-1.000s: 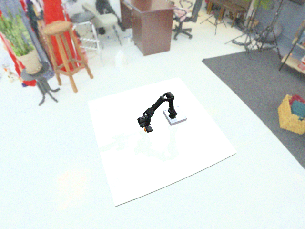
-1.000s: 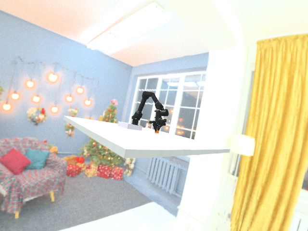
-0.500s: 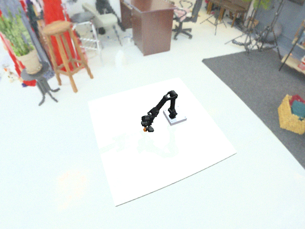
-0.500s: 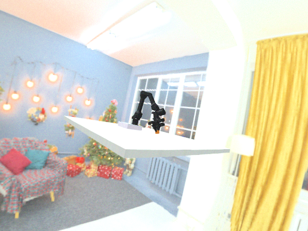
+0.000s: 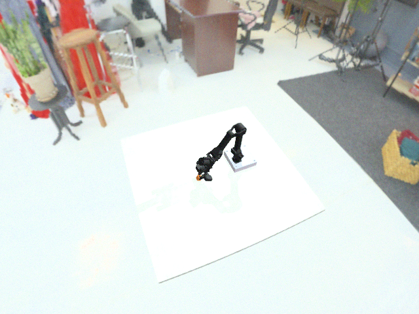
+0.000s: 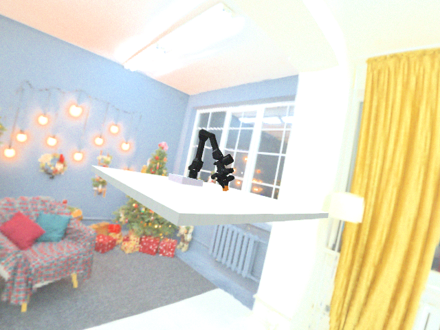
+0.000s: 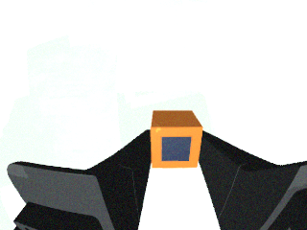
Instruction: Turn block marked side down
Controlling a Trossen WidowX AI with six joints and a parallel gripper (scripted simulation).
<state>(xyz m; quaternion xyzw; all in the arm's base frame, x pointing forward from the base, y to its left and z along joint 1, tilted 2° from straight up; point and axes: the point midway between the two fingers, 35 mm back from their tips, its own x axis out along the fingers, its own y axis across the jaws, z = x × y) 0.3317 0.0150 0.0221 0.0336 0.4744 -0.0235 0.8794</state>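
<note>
The small orange block (image 5: 198,178) (image 6: 225,188) (image 7: 176,164) is held between the two black fingertips. In the wrist view, its face with the dark blue square mark is turned toward the wrist camera, and a darker orange-brown face shows above it. My gripper (image 7: 174,135) is shut on the block, with one finger at each side. The block seems to be a little above the white table (image 5: 236,226) (image 6: 248,211); its exact height is hard to tell. The mark cannot be made out in the top and exterior views, and the block's far side and underside are hidden.
The arm's pale base plate (image 5: 245,165) (image 6: 185,179) sits on the table behind the gripper. The table's near edge shows in the top and exterior views. Pale shadows of the arm lie on the table. The room's furniture stands beyond the table.
</note>
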